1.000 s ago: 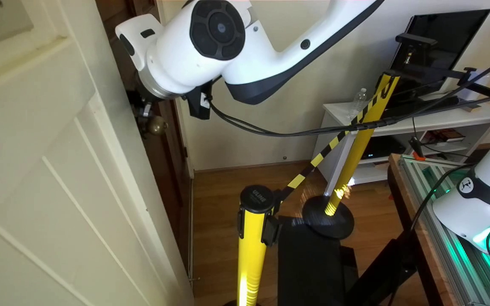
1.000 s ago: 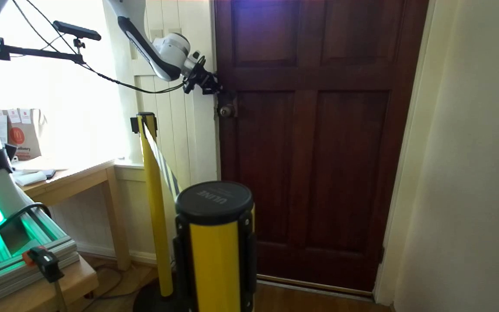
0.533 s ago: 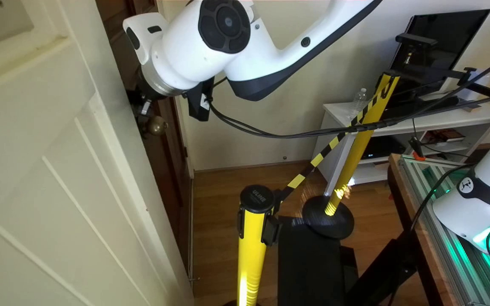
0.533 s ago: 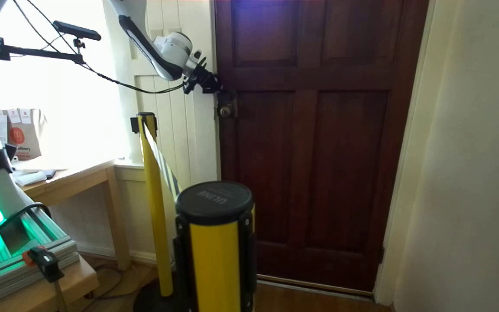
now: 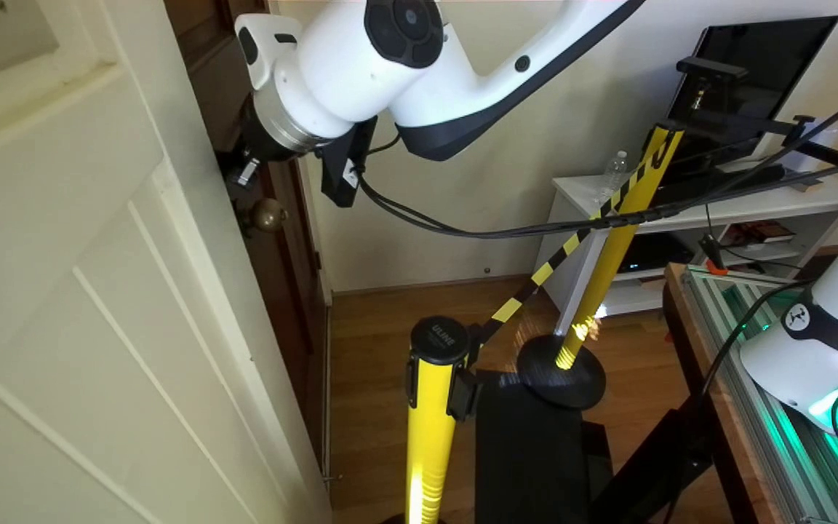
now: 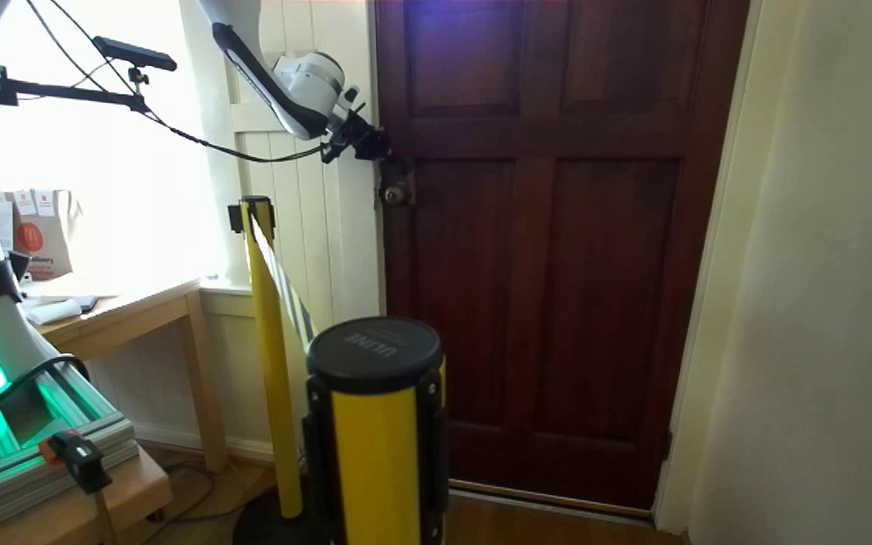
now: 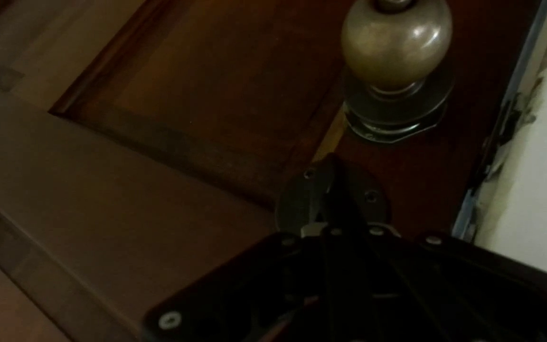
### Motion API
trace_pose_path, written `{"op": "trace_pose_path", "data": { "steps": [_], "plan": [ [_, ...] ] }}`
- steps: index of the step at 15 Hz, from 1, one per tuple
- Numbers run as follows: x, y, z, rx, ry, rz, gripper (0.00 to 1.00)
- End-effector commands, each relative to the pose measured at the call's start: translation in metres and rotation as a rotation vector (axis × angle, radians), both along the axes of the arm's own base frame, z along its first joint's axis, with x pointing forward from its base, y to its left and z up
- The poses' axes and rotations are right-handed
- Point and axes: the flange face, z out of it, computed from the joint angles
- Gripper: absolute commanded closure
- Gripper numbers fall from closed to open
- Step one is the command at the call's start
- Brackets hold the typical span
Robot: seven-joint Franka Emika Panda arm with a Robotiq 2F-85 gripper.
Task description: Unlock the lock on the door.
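While we read ULINE on one of two posts [image 5: 431,429], the gripper [image 7: 334,178], its closure unclear to us, overlapped the lock [image 7: 296,203], seven o'clock from the doorknob [image 7: 396,43] in wrist view.

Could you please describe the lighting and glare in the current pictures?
Wrist view: dim, the gripper nearly black against the lock, a bright highlight on the doorknob; in an exterior view, what looks like a window washed out white, a violet tint high on the door; in an exterior view, the farther yellow post glaring near its foot.
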Motion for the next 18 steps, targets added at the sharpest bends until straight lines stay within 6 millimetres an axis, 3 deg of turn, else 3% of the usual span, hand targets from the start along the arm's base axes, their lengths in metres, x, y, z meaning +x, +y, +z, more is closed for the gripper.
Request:
{"op": "trace_pose_path", "data": {
  "steps": [1, 5, 8, 10, 11, 15, 18],
  "plan": [
    [0.0, -0.044, 0.039, 0.022, -0.072, -0.07, 1.0],
    [0.004, -0.082, 0.07, -0.006, -0.118, -0.122, 1.0],
    [0.001, -0.096, 0.075, -0.006, -0.119, -0.133, 1.0],
    [-0.009, -0.091, 0.067, 0.024, -0.05, -0.079, 0.94],
    [-0.018, -0.085, 0.063, 0.042, -0.018, -0.056, 0.99],
    [-0.05, -0.055, 0.038, 0.093, 0.15, 0.049, 1.0],
    [-0.063, -0.039, 0.037, 0.088, 0.247, 0.072, 1.0]
  ]
}}
